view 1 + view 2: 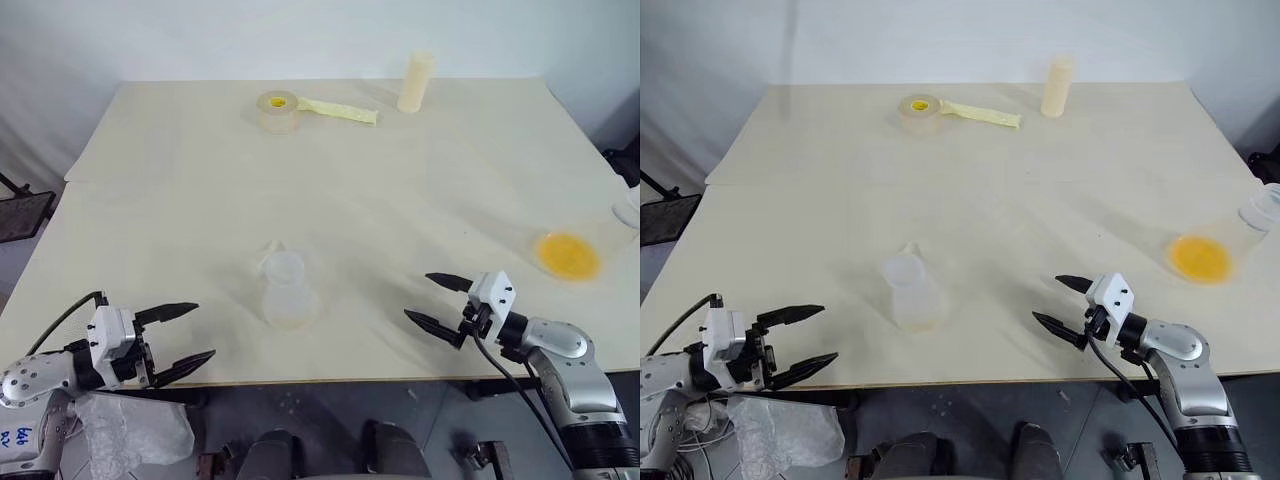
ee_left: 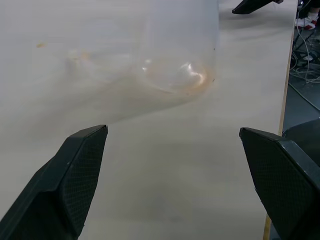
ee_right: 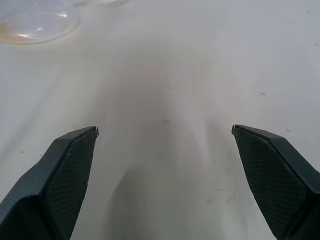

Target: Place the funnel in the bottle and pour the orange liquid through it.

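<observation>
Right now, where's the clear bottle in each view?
Left eye: bottle near the table front edge, about centre.
Right eye: same spot, slightly left of centre.
Left wrist: its rounded base, close ahead.
Right wrist: base edge, farther ahead, off-axis.
Shared landmark: the cream table top.

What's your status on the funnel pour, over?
Left tool and right tool open, empty. Bottle upright between them, funnel just behind it. Orange liquid far right, untouched. Path clear.
</observation>
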